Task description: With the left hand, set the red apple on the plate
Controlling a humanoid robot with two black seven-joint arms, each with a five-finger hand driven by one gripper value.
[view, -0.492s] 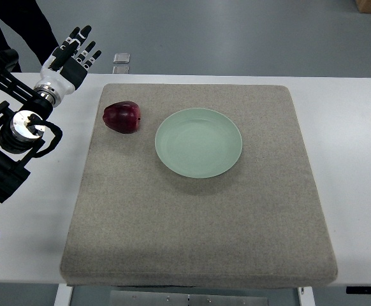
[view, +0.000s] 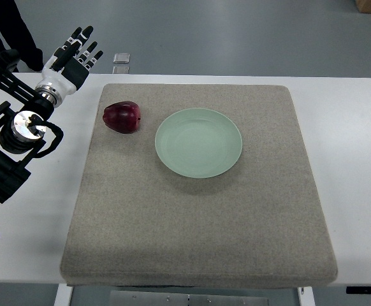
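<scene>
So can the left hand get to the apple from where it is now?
Probably yes: the left hand is open above the table's far left corner, and nothing lies between it and the apple on the mat.

Red apple [view: 122,117]: dark, seemingly on its side, I note, just left of pale green plate [view: 199,143], empty.

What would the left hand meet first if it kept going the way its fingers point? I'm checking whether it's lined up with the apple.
Nothing, as far as the picture shows. The left hand points up-right past the table's far edge, toward grey floor. The red apple lies off that line, lower right.
</scene>
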